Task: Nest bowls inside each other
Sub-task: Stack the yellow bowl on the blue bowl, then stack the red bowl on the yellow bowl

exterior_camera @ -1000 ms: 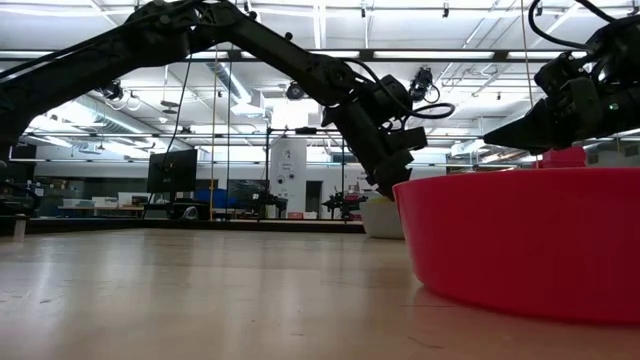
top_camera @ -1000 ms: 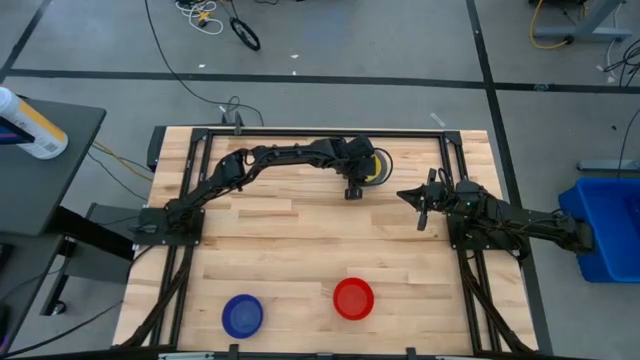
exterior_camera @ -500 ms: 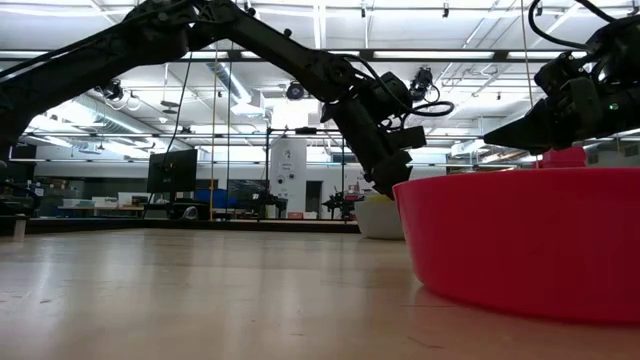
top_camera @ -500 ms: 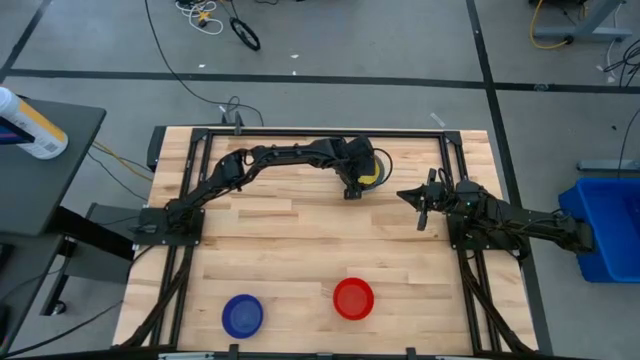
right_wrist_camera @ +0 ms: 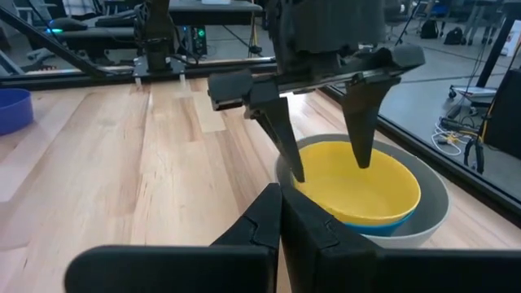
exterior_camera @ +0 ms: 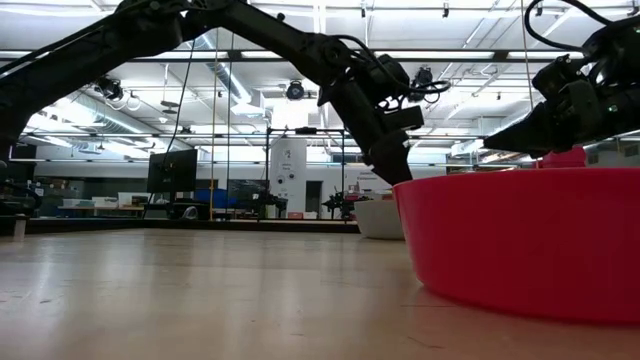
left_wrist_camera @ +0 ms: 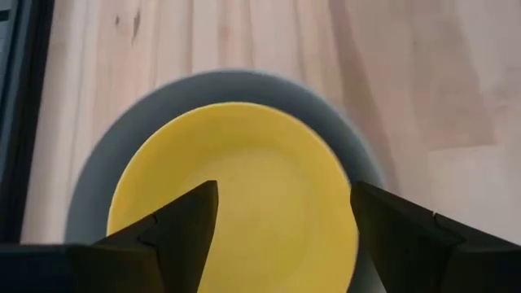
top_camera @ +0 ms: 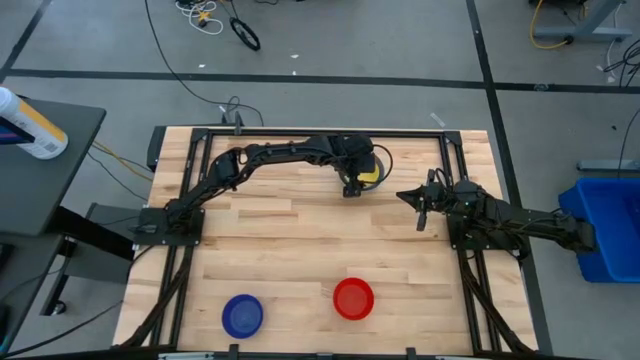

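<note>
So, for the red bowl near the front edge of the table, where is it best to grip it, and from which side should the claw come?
Probably the rim, coming from straight above. The red bowl stands upright and open on the table, with nothing inside. Its wall is low and round, so one finger inside and one outside the rim should hold it better than a grip across the whole bowl. The space around it looks free.

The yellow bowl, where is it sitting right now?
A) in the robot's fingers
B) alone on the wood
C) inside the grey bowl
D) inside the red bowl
C: the yellow bowl sits nested in the grey bowl, with the open left gripper above it, not touching.
</note>
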`<act>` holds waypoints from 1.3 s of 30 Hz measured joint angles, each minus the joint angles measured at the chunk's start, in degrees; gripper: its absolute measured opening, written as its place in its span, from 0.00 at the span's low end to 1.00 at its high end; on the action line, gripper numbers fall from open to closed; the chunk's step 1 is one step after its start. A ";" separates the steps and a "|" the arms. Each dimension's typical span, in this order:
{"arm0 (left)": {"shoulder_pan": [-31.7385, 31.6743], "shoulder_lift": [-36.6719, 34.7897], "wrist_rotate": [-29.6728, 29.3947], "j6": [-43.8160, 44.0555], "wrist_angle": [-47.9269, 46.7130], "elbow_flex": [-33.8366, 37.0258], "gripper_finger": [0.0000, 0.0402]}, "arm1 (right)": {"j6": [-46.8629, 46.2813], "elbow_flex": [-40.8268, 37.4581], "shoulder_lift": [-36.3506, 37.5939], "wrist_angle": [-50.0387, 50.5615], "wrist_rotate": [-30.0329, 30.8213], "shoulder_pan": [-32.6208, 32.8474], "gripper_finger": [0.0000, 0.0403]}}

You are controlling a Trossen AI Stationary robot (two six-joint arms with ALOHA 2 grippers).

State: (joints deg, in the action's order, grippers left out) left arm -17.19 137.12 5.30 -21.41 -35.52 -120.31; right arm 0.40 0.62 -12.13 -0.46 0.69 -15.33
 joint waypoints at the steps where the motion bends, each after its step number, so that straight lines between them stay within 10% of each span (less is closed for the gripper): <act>1: 0.00 0.00 -0.64 -0.04 -0.09 0.00 0.72 | 0.00 0.00 -0.03 0.01 0.01 0.00 0.03; 25: 0.38 -17.50 2.71 0.23 -9.35 2.87 0.72 | 0.01 0.04 -0.88 0.08 -0.78 -0.02 0.03; 39: 4.17 -59.21 1.19 10.20 26.92 55.50 0.72 | 0.00 0.04 -0.93 -0.09 -1.60 -0.02 0.03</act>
State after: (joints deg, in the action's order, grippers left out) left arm -13.02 77.91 6.49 -11.21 -8.60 -64.81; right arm 0.40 0.67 -13.06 -0.55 -0.92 -15.35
